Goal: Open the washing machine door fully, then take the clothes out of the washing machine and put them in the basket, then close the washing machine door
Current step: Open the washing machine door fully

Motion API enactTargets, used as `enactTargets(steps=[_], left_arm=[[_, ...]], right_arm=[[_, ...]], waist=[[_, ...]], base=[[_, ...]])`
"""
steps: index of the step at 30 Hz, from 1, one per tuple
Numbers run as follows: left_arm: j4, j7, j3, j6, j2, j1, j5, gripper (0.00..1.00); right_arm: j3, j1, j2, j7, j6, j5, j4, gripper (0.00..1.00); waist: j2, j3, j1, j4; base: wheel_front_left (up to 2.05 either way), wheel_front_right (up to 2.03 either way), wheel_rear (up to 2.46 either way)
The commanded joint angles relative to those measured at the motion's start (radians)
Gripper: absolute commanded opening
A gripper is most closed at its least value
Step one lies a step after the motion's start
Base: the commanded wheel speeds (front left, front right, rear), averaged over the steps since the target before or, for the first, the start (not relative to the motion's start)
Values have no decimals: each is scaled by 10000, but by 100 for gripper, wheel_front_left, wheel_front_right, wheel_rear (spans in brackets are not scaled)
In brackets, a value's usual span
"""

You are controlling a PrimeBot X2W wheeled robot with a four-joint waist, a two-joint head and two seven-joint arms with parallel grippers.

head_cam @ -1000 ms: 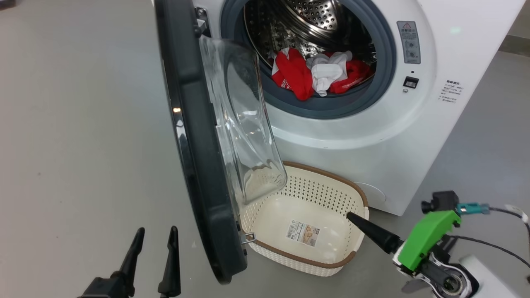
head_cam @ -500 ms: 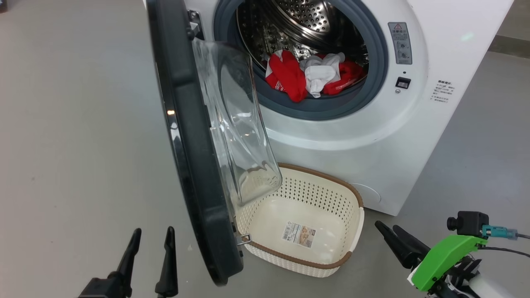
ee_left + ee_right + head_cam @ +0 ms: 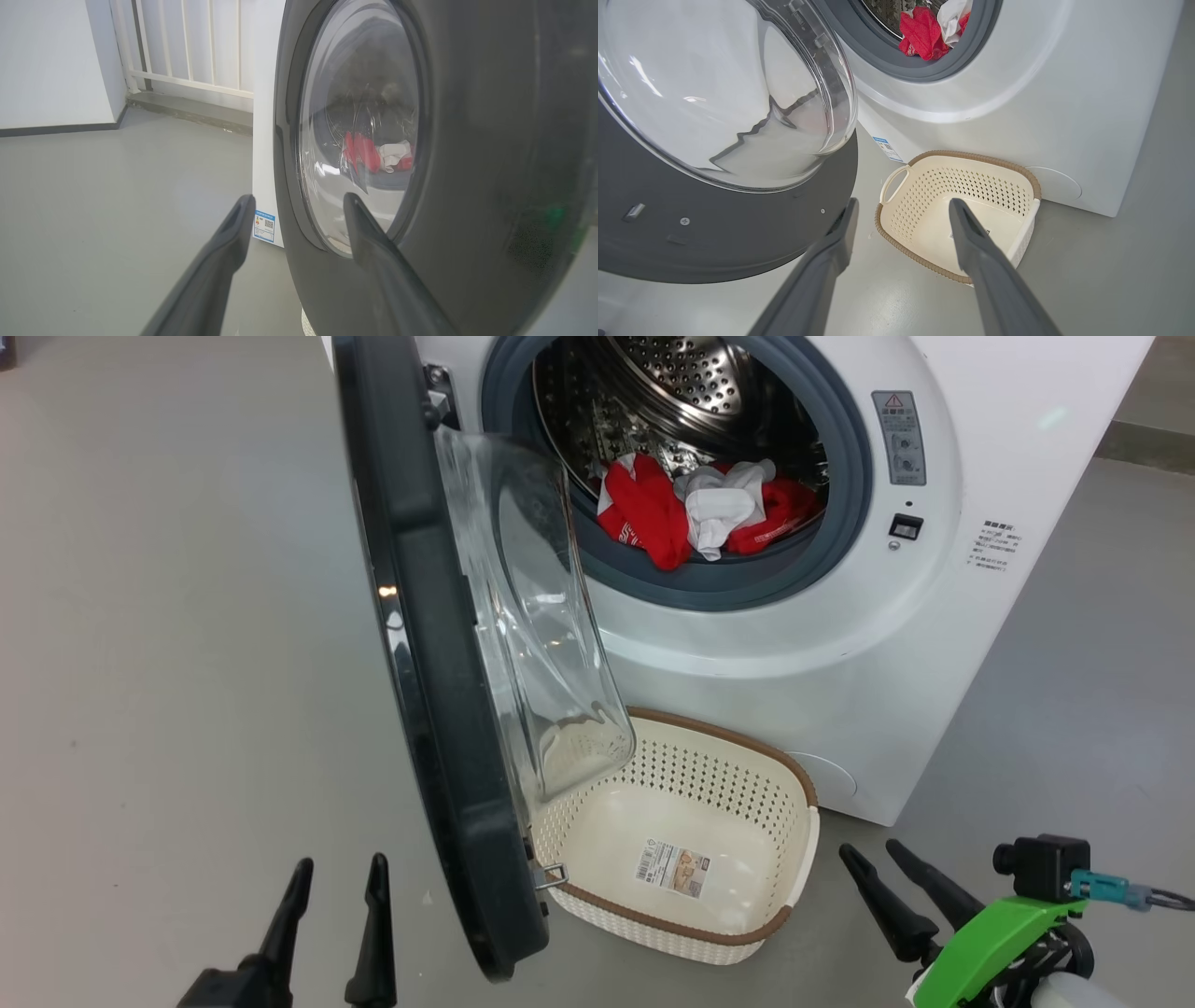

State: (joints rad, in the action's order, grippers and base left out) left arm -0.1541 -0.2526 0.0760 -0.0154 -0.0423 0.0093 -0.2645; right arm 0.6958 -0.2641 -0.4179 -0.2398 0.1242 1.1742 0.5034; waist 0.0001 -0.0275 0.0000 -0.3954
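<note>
The white washing machine point(image 3: 840, 644) stands ahead with its door point(image 3: 429, 663) swung out, edge-on toward me, the glass bowl point(image 3: 532, 616) bulging right. Red and white clothes point(image 3: 700, 509) lie at the drum's front lip, also seen as clothes point(image 3: 931, 28) from the right wrist. The cream basket point(image 3: 794, 784) sits empty on the floor below the opening, half under the door. My left gripper point(image 3: 338, 873) is open, low, left of the door's outer face point(image 3: 467, 140). My right gripper point(image 3: 871, 851) is open, just right of the basket point(image 3: 1031, 186), holding nothing.
Grey floor point(image 3: 168, 616) spreads wide to the left of the door. In the left wrist view a white wall point(image 3: 51, 60) and white railing point(image 3: 187, 46) stand beyond the machine. A dark skirting strip point(image 3: 1144, 439) runs at the far right.
The right gripper drew back from over the basket's right rim to the floor beside it and turned so both fingers show. The head camera shifted slightly. Left gripper unmoved.
</note>
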Motion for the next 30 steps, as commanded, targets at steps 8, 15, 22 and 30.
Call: enactTargets(steps=[8,15,22,30], left_arm=[[179,-92,-344,56,-79,-30,102,100],[177,-92,-364,84,-79,0,137,100],[211,-92,-368,83,-79,25,158,100],[186,-92,-401,104,-79,37,159,100]], right_arm=[[-1208,16,194,-217,65,-1731,-603,100],[-2007,532,526,-218,65,-3002,-1033,100],[-2823,1117,902,-219,65,-4212,-1478,100],[-3233,1489,1110,-219,65,-5064,-1726,100]], waist=[[-1,11,0,20],[-1,54,0,47],[-1,71,0,85],[-1,109,0,123]], base=[[0,0,0],[0,0,0],[0,0,0],[0,0,0]])
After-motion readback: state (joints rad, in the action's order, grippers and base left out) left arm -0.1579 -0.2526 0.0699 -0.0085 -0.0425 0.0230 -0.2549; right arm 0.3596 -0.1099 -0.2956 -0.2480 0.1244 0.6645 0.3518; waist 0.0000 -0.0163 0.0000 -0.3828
